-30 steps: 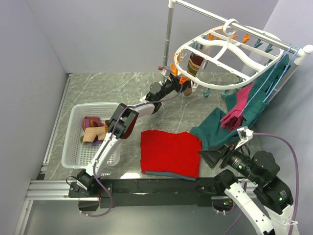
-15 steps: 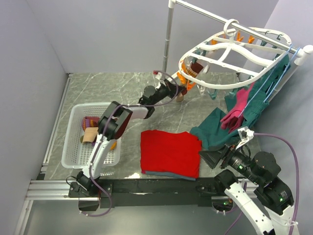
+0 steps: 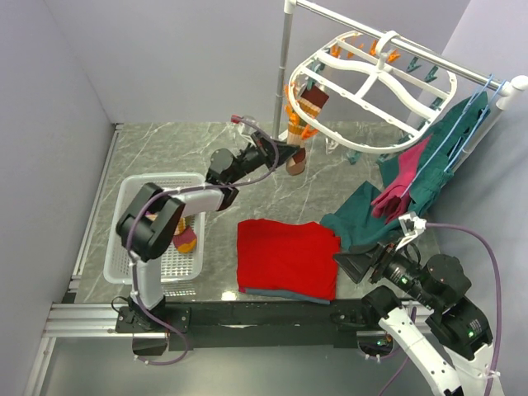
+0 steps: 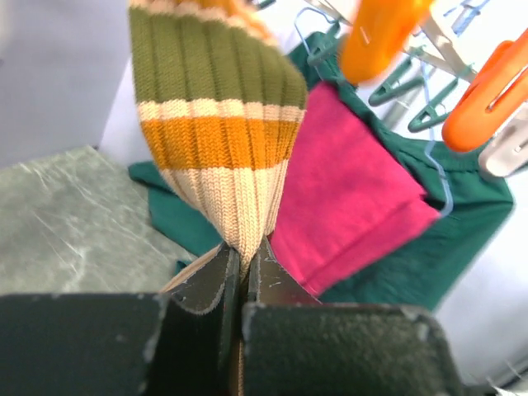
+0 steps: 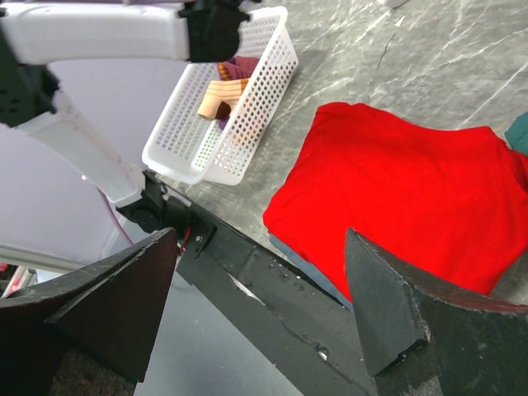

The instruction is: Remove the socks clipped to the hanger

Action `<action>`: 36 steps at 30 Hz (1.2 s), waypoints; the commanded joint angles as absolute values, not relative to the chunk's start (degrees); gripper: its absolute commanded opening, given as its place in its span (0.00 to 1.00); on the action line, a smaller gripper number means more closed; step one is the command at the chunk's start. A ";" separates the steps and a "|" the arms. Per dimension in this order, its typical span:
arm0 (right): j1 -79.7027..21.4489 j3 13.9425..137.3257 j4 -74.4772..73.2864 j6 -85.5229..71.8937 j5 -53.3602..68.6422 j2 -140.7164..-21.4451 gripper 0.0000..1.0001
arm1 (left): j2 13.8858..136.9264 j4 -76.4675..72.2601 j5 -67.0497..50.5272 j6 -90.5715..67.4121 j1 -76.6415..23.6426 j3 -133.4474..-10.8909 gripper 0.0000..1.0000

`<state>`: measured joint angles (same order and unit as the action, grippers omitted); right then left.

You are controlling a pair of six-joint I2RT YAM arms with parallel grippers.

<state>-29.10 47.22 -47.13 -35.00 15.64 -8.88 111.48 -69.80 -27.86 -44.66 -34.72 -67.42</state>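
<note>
Our left arm had drawn back toward the basket (image 3: pixel 130 191), and the hanger (image 3: pixel 373 70) had swung and tipped with the pull. Our left pincer (image 4: pixel 242 262) was clenched on the low end of the striped sock (image 4: pixel 216 124). The sock's top seemed still held by an orange peg (image 4: pixel 375 33), so we thought the tug was not done. The sock hung tight from the hanger's left side, above the surface. It was ribbed, with green, cream and orange bands. Our right pincer (image 5: pixel 260 239) was spread wide, holding nothing.

red cloth (image 3: pixel 289 257) flat on marble table (image 3: pixel 165 148) | white basket (image 3: pixel 117 235) to its left | teal garment (image 3: pixel 359 216) and pink garment (image 3: pixel 400 181) at right
</note>
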 commanded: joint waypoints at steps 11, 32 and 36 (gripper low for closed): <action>-29.27 50.45 -41.93 -31.64 15.64 -14.23 0.88 | 87.28 -54.15 -24.09 -34.02 -41.65 -53.00 0.01; -29.35 47.20 -30.60 -33.66 16.26 -17.05 0.88 | 74.27 -35.07 -0.19 -33.49 -60.72 -51.50 0.01; -29.27 45.09 -24.79 -36.20 14.86 -18.01 0.85 | 74.79 -34.28 -0.18 -33.13 -62.40 -52.64 0.01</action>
<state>-29.10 46.78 -33.36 -33.67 16.86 -16.47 76.31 -34.65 -2.20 -33.65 -60.64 -51.22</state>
